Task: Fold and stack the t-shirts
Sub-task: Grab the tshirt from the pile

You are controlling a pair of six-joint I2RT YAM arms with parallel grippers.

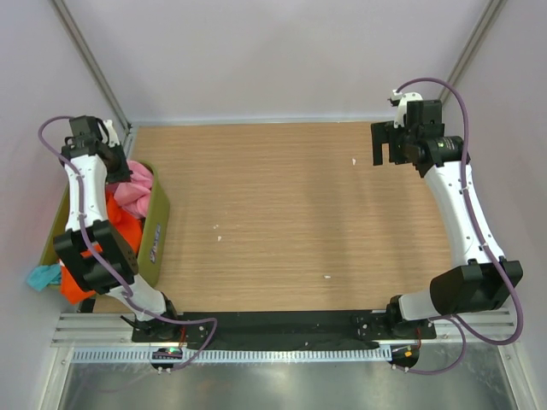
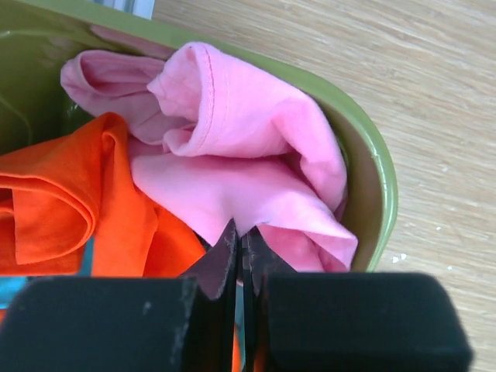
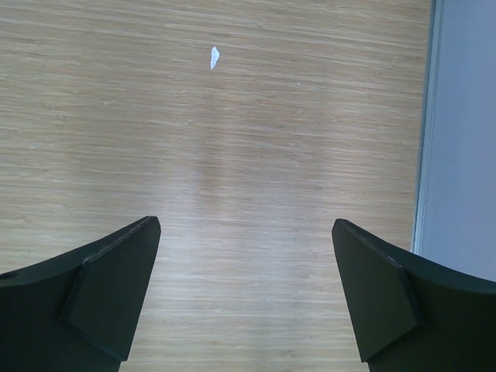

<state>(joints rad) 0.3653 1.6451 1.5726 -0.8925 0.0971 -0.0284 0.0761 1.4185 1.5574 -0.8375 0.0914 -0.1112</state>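
Note:
A crumpled pink t-shirt [image 1: 137, 193] lies in a green bin [image 1: 157, 224] at the table's left edge, next to an orange t-shirt [image 1: 125, 224]. My left gripper [image 1: 116, 167] reaches down into the bin. In the left wrist view its jaws are closed [image 2: 239, 234] and pinch a fold of the pink t-shirt [image 2: 232, 124]. The orange t-shirt [image 2: 70, 194] lies to its left inside the bin [image 2: 373, 155]. My right gripper [image 1: 382, 145] hangs open and empty over bare wood at the far right; the right wrist view shows it [image 3: 246, 232] wide apart above the table.
A teal cloth [image 1: 41, 276] hangs over the bin's near left corner. The wooden table [image 1: 299, 205] has a few small white specks [image 3: 215, 56]. White walls close in the back and sides, with the right wall edge [image 3: 425, 124] near my right gripper.

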